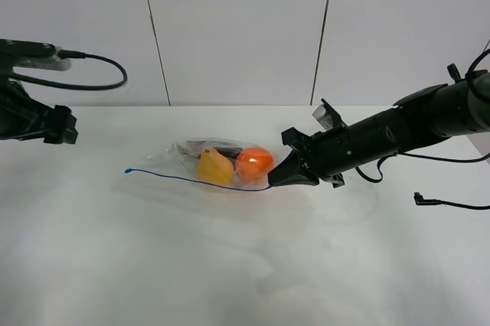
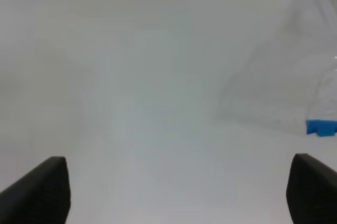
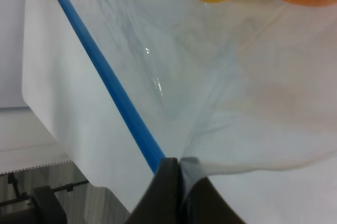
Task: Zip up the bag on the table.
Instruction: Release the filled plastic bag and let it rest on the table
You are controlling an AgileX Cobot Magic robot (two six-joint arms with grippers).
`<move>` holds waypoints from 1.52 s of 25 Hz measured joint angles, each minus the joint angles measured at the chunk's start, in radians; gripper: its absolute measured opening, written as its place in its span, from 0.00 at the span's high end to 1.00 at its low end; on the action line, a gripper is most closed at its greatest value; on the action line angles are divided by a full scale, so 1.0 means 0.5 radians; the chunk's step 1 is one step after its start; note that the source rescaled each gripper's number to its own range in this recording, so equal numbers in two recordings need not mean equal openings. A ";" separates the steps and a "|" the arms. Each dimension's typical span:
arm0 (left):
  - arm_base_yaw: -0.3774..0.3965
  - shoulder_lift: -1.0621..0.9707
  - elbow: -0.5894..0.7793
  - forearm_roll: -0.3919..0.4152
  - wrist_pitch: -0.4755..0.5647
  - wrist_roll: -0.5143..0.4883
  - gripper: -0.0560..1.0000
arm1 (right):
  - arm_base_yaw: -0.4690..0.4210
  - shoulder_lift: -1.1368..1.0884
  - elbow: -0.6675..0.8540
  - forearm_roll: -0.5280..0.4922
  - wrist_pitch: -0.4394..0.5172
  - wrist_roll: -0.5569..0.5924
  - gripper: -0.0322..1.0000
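Clear, crinkled plastic caught the light: the bag (image 1: 200, 159) lay near the middle of the white desk (image 1: 245, 265), its blue strip (image 1: 191, 180) running along the near edge. An orange lump (image 1: 254, 160), a yellow lump (image 1: 215, 167) and a dark thing (image 1: 222, 147) showed through it. The right jaws, raised above the desk, were pinched tight on the strip's end nearest their arm. The left jaws hung at the far left, well apart from the bag, spread wide.
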 joint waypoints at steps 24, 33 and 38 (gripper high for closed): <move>0.034 -1.477 0.000 -0.015 0.439 0.102 0.01 | 0.000 0.000 0.000 -0.067 0.000 -0.001 0.97; 0.034 -1.979 0.228 -0.224 0.487 0.106 0.01 | 0.000 0.000 0.000 -0.093 0.000 -0.001 0.97; 0.034 -2.254 0.348 -0.297 0.654 0.106 0.01 | 0.000 0.000 0.000 -0.117 0.000 -0.001 0.97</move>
